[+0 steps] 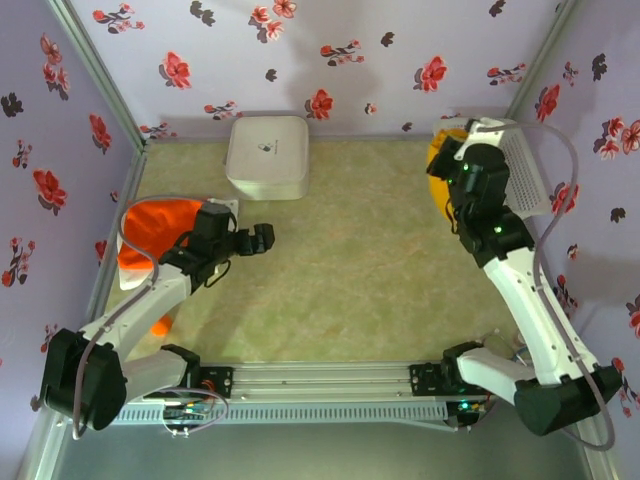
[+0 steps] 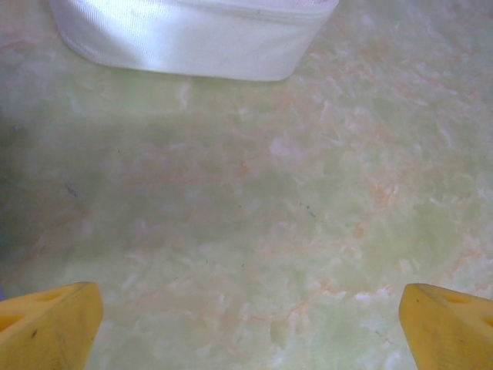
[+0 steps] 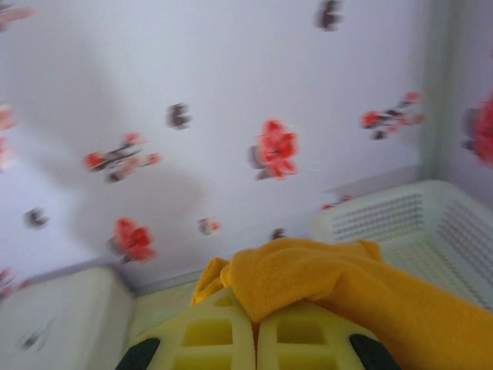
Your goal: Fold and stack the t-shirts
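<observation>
The mustard t-shirt [image 3: 331, 277] was held up high, far to the right of the white box [image 1: 267, 157], by the left side of the white lattice basket [image 1: 527, 172]. The right gripper [image 3: 256, 335] was closed on it. In the right wrist view the two yellow fingers [image 3: 208, 335] stood pressed together with a fold of the cloth pinched between them, and the rest of the shirt bunched over the fingertips and trailed off to the right, towards the basket. Whether any of the shirt rested on the counter [image 1: 370, 270] could not be told.

The right arm [image 1: 530, 300] reached from its base, well to the near right of the box, straight up towards the far wall, with its wrist bent over beside the basket.

The red-orange t-shirt [image 1: 155, 225] lay crumpled to the near left of the box, by the left wall, and the left arm [image 1: 150, 300] crossed over its near part. The left gripper [image 1: 265, 238] hovered just on the near side of the box and pointed right, away from that shirt. Its fingertips [image 2: 46, 327] were spread wide over bare counter and held nothing. The left arm ran from its base up and to the right, elbow bent.
</observation>
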Robot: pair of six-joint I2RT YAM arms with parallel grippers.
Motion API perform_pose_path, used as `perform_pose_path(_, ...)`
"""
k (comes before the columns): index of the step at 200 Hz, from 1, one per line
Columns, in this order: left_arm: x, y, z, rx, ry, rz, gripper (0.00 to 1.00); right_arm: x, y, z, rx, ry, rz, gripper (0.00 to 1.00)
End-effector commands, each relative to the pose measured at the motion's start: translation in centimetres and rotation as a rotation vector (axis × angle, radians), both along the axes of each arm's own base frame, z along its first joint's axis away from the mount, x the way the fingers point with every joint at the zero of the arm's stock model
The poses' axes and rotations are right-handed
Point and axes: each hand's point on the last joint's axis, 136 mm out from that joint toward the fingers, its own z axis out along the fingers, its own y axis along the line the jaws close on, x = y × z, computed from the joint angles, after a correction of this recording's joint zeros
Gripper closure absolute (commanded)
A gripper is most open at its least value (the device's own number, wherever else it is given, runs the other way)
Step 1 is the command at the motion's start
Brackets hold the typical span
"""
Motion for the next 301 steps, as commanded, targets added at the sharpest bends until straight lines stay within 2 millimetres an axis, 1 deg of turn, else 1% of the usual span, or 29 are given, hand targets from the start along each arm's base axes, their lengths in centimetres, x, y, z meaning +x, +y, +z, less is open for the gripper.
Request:
perform_pose_path(1,0.7,-0.8,2.1,0.000,-0.029,-0.036,0.01,-2.2,5.3,0.1,-0.099,-0.022,0.222,1.00)
perform_pose_path(14,0.9,-0.8,2.6,0.016,-0.030,-0.044,0.01,-3.4,8.2,-1.4,-0.139,0.005,0.308,1.00)
perform_pose_path(39,1.3,-0.4,3.4,0.034,-0.032,-0.036,0.00,-5.0,12.5,-4.8,-0.188,0.065,0.405,1.00)
perform_pose_path(63,1.3,0.7,3.4,0.047,-0.019,0.000,0.00,-6.5,16.9,-10.3,-0.177,0.153,0.525,1.00)
perform_pose_path(71,1.3,1.0,3.3,0.055,-0.011,0.004,0.00,-7.1,17.8,-12.1,-0.185,0.184,0.549,0.96)
perform_pose_path(72,1.3,1.1,3.3,0.056,-0.010,0.005,0.00,-7.2,18.0,-12.6,-0.189,0.194,0.550,0.95)
perform_pose_path(80,1.1,1.2,3.1,0.069,0.000,0.004,0.00,-7.5,18.3,-14.2,-0.195,0.223,0.551,0.91)
perform_pose_path(94,0.8,1.6,2.4,0.094,0.019,0.009,0.02,-7.8,18.0,-16.8,-0.183,0.275,0.529,0.81)
perform_pose_path(101,0.7,1.9,2.0,0.120,0.030,0.023,0.04,-7.9,17.5,-17.8,-0.170,0.290,0.513,0.78)
perform_pose_path(110,0.4,2.2,1.2,0.168,0.048,0.028,0.05,-7.9,16.3,-18.8,-0.158,0.293,0.455,0.74)
perform_pose_path(115,0.2,2.2,0.7,0.196,0.060,0.019,0.05,-8.0,15.8,-19.3,-0.150,0.296,0.435,0.70)
perform_pose_path(122,0.0,2.1,-0.1,0.230,0.079,0.009,0.05,-8.0,14.9,-20.1,-0.133,0.295,0.393,0.58)
perform_pose_path(127,-0.2,2.1,-0.6,0.246,0.094,0.006,0.05,-8.0,14.4,-20.5,-0.123,0.300,0.374,0.53)
perform_pose_path(138,-0.5,1.9,-1.9,0.256,0.131,0.003,0.05,-8.0,13.3,-21.3,-0.102,0.316,0.328,0.50)
perform_pose_path(145,-0.7,1.7,-2.7,0.252,0.155,0.009,0.04,-7.8,12.6,-21.7,-0.083,0.333,0.297,0.39)
perform_pose_path(148,-0.7,1.6,-3.1,0.247,0.166,0.014,0.05,-7.7,12.3,-21.9,-0.076,0.340,0.284,0.32)
perform_pose_path(152,-0.8,1.4,-3.5,0.239,0.177,0.015,0.05,-7.5,11.9,-22.2,-0.068,0.353,0.267,0.21)
perform_pose_path(155,-0.8,1.3,-3.8,0.233,0.186,0.016,0.05,-7.4,11.6,-22.4,-0.059,0.363,0.254,0.16)
perform_pose_path(168,-0.7,0.8,-4.9,0.202,0.225,0.031,0.06,-7.0,11.0,-23.1,-0.028,0.408,0.227,0.08)
perform_pose_path(179,-0.4,0.4,-5.8,0.187,0.256,0.044,0.08,-7.1,11.0,-23.5,-0.013,0.435,0.231,0.01)
perform_pose_path(204,0.2,-0.1,-7.5,0.180,0.309,0.067,0.14,-7.8,12.1,-24.1,0.009,0.477,0.297,0.01)
perform_pose_path(213,0.5,-0.5,-7.9,0.168,0.321,0.065,0.16,-8.5,13.0,-24.4,0.025,0.506,0.359,0.01)
perform_pose_path(230,0.9,-1.3,-8.9,0.144,0.343,0.055,0.23,-9.6,14.3,-25.5,0.042,0.557,0.446,0.03)
perform_pose_path(238,1.1,-1.6,-9.4,0.139,0.354,0.052,0.24,-10.1,14.6,-26.1,0.050,0.585,0.466,0.04)
perform_pose_path(271,1.7,-2.3,-10.6,0.123,0.377,0.047,0.31,-11.2,13.7,-29.3,0.073,0.687,0.415,0.11)
perform_pose_path(283,1.9,-2.6,-10.9,0.113,0.375,0.044,0.37,-11.2,13.3,-30.2,0.088,0.703,0.387,0.15)
perform_pose_path(289,2.0,-2.6,-10.9,0.108,0.372,0.049,0.39,-11.3,13.4,-30.5,0.099,0.710,0.385,0.19)
perform_pose_path(295,2.2,-2.7,-11.0,0.105,0.370,0.048,0.45,-11.3,13.4,-30.8,0.107,0.718,0.381,0.22)
perform_pose_path(301,2.2,-2.8,-11.1,0.102,0.372,0.048,0.48,-11.3,13.4,-31.0,0.110,0.724,0.374,0.27)
